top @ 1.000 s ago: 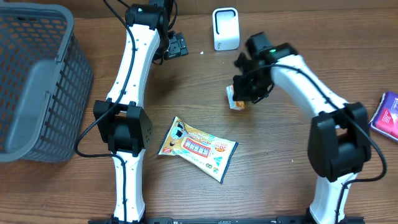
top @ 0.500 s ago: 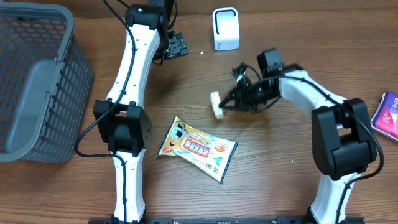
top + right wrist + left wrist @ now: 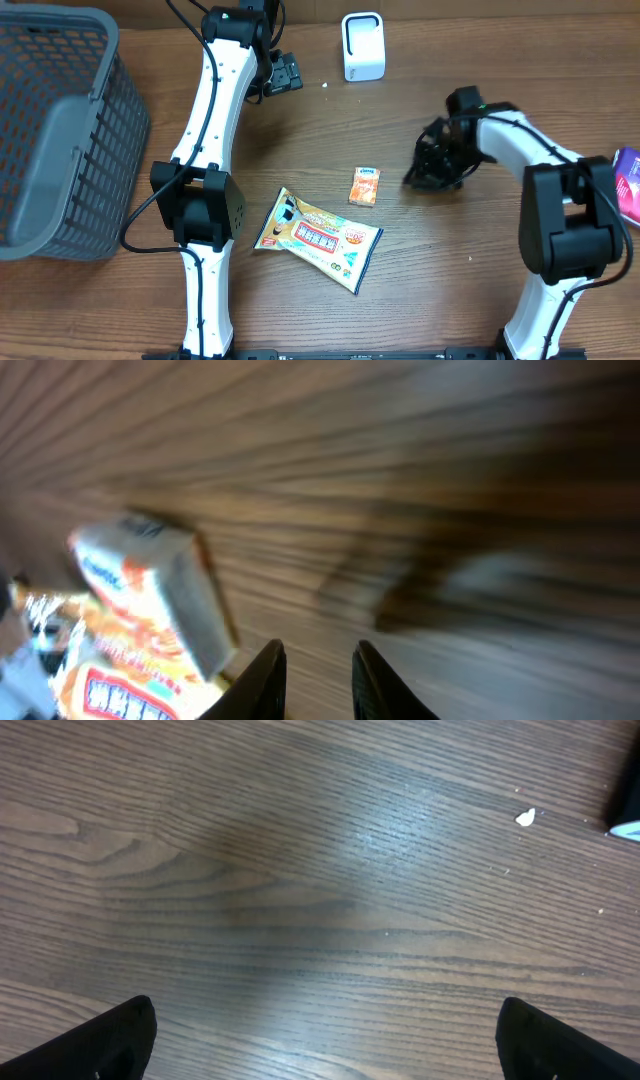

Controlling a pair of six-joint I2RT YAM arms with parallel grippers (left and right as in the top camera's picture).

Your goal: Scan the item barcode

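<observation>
overhead: the small orange box (image 3: pixel 366 186) is now lying flat and free on the table (image 3: pixel 450 290). a second ago it was being carried, pinched in the right gripper (image 3: pixel 432 172), and half a second ago it was swinging low toward the middle. the gripper is now sitting apart from the box, at its 3 o'clock, having drawn back. the box is resting just above the snack packet (image 3: pixel 316 238), which is lying at its 7 o'clock, and the white scanner (image 3: pixel 362 46) is standing well apart at its 12 o'clock. the left gripper (image 3: pixel 285 72) is staying where it was, at the scanner's 9 o'clock.

left wrist: its fingers (image 3: pixel 100 1042) are standing wide, with nothing held. bare wood, a white crumb (image 3: pixel 525 817) and the edge of a black-and-white object are showing ahead of them.

right wrist: the picture is smearing with motion. the fingers (image 3: pixel 268 675) are showing a narrow gap with nothing in it, and the box is lying at their 10 o'clock, clear of both tips, with the packet's edge showing below it.

what this is meaning for the task: the box is looking released short of the scanner, possibly dropped to turn up another face. i am judging the scan as not yet done, so the box is likely needing a fresh grasp and a carry toward 12 o'clock. whether the barcode is facing up is too small to tell
</observation>
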